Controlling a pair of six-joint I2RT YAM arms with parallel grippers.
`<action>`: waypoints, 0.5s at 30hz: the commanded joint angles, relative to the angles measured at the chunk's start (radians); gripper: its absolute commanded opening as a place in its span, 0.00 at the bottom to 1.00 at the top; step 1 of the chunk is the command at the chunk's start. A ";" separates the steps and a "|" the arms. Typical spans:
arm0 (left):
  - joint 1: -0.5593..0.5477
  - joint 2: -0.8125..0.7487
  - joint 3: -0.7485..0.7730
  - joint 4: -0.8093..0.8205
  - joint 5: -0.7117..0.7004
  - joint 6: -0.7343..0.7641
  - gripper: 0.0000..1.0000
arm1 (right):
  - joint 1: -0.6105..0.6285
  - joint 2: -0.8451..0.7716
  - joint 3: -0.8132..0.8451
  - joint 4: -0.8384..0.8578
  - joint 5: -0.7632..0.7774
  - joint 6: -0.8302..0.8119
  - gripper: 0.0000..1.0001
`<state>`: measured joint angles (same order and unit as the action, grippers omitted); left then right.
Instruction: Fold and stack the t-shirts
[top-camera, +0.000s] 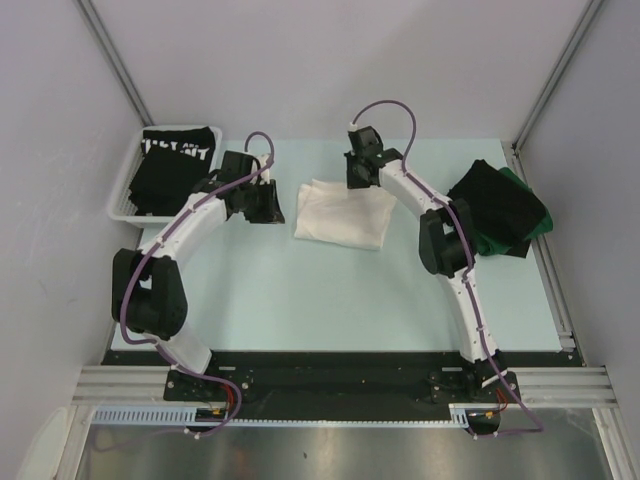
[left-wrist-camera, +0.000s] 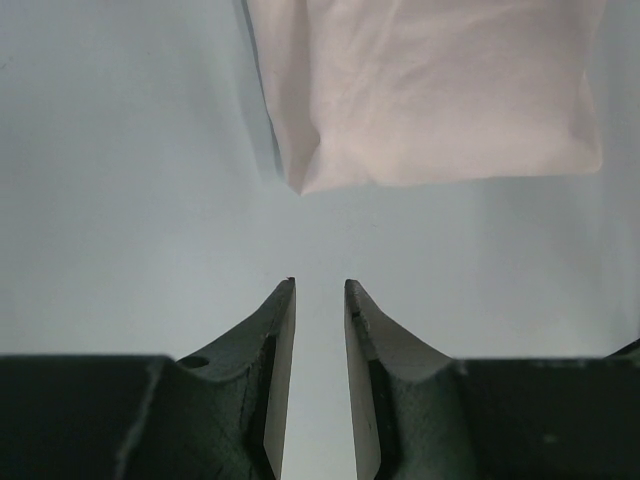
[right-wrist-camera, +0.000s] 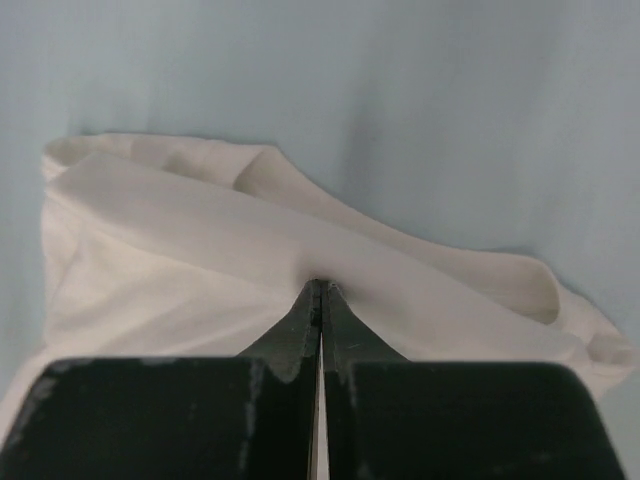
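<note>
The t-shirts lie in three places on the broad pale blue-green tabletop (top-camera: 300, 300), which carries everything else. The two black-and-white arms reach across it from the near edge, the left arm (top-camera: 175, 235) bending toward the far left and the right arm (top-camera: 445, 240) curving in toward the middle. At the far left corner sits a white plastic mesh basket (top-camera: 120, 195) holding a black t-shirt with white lettering (top-camera: 180, 150). At the right edge, a folded plain black t-shirt (top-camera: 495, 200) rests on top of a dark green t-shirt (top-camera: 535, 215), whose edge shows past it on the right. In the middle of the far half lies a folded white cloth t-shirt (top-camera: 345, 212) (left-wrist-camera: 430, 90) (right-wrist-camera: 200, 250), flat apart from a loose upper layer that bulges along its far edge. The right arm's jaws are pressed together on the far edge of this white shirt, pinching a pucker of its cloth at their tips. The left arm's jaws stand slightly spread with a narrow gap, nothing between them, over bare tabletop just beside the white shirt's left corner and not touching it.
</note>
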<state>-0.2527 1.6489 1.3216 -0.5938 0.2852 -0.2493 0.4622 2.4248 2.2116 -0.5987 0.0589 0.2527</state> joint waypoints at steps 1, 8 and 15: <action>0.006 -0.021 0.010 0.000 0.016 0.033 0.30 | -0.053 0.046 0.031 0.019 -0.010 -0.013 0.00; 0.006 0.005 0.031 -0.011 0.017 0.033 0.30 | -0.105 0.074 0.036 0.037 -0.007 -0.012 0.00; 0.006 0.012 0.033 -0.011 0.017 0.033 0.30 | -0.108 0.027 0.043 0.063 -0.077 0.046 0.00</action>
<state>-0.2527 1.6569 1.3220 -0.6079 0.2867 -0.2417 0.3435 2.5031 2.2124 -0.5789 0.0349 0.2596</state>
